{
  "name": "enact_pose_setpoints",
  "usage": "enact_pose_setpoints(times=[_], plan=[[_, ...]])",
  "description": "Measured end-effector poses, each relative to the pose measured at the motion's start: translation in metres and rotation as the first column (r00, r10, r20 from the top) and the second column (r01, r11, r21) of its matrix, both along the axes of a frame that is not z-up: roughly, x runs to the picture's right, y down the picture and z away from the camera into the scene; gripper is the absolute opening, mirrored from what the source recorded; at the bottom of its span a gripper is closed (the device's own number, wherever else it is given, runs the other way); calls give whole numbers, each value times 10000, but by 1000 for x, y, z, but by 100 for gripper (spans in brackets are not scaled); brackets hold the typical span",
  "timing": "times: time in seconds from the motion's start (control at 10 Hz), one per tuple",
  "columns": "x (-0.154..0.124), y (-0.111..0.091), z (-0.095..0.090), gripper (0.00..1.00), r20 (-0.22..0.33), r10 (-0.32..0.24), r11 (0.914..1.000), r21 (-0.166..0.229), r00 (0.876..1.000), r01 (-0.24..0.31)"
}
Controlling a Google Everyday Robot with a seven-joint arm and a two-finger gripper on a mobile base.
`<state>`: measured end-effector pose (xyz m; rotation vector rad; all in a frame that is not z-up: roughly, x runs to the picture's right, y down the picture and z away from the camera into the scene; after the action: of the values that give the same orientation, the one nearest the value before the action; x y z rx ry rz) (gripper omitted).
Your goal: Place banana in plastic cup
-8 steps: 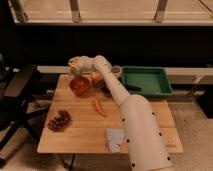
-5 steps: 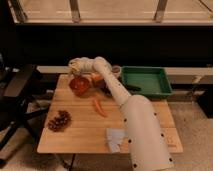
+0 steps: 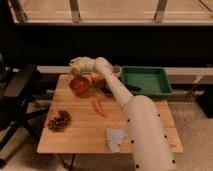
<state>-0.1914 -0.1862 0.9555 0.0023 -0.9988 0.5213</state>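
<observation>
Banana: small pale-yellow bit at the tip of the pincer, upper left of the worktop, just above the far rim of the plastic cup. It isn't in the cup. Can't tell the pincer's state, or whether it's actually pinching the banana.

Plastic cup: red-orange, low and round, upright on the worktop directly below the pincer. Hollow looks dark; contents can't be made out.

Arm runs from lower right of frame diagonally up to the pincer.

Small grey cup sits at the worktop's back edge, right of the arm; inside not visible. Green tray is at upper right, w/ its green floor showing.

Loose items: orange carrot mid-worktop, dark brown cluster lower left, pale cloth near the front edge.
</observation>
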Motion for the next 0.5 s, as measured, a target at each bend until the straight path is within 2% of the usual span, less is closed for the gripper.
enact_pose_setpoints(times=[0.3,0.5], plan=[[3,-8,-4,80,52,170,9994,294,9998,-171],[7,-19,-12,80,2,401,9962,773,9992,-400]])
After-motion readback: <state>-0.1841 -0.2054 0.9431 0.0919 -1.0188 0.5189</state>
